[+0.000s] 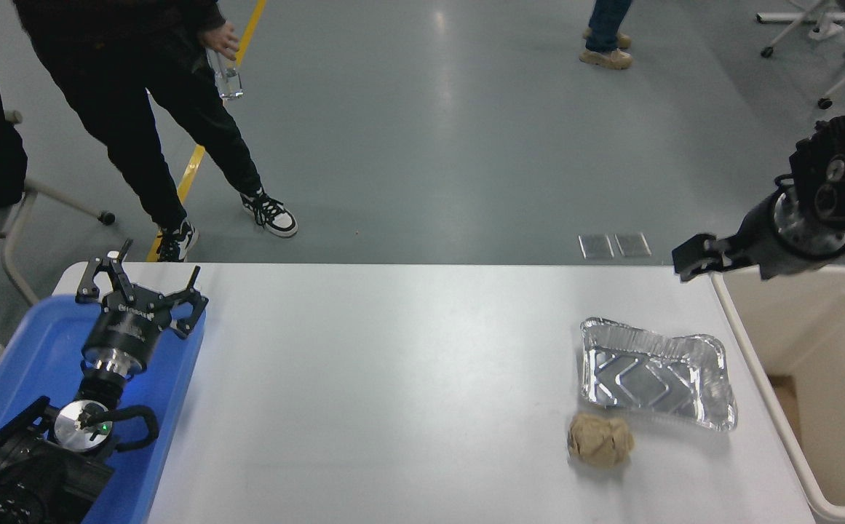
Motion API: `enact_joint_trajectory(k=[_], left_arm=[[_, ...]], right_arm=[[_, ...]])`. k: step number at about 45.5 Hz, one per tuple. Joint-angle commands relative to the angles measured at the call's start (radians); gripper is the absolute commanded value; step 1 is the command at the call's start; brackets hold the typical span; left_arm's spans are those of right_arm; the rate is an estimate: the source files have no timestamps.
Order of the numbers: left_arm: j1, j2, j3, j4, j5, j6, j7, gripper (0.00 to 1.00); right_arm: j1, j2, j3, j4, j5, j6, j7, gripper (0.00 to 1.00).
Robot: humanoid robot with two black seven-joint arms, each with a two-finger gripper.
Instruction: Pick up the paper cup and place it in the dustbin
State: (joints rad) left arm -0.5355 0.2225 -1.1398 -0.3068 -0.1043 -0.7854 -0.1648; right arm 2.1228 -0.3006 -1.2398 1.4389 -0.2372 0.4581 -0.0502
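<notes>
Now the right hand (697, 259) hangs by the dustbin (764, 371) rim, grip state unclear.

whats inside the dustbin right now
Inside the dustbin only cream walls and a brown patch low down show. No paper cup is visible; the picture's edge cuts off its near and right parts.

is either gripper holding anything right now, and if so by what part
Nothing is visibly held. The left gripper is parked open and empty over the blue tray. The right gripper hangs near the dustbin rim; no paper cup shows.
</notes>
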Motion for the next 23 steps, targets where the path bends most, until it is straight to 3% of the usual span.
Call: enact_joint_trajectory(k=[1, 23], left_arm=[[0.000, 0.000, -0.001, 0.000, -0.002, 0.000, -0.001, 0.99], [0.000, 0.000, -0.001, 0.000, -0.002, 0.000, -0.001, 0.99]], right_arm=[[0.068, 0.198, 0.033, 0.040, 0.170, 0.116, 0.001, 1.00], [0.068, 0.182, 0.062, 0.035, 0.203, 0.157, 0.003, 1.00]])
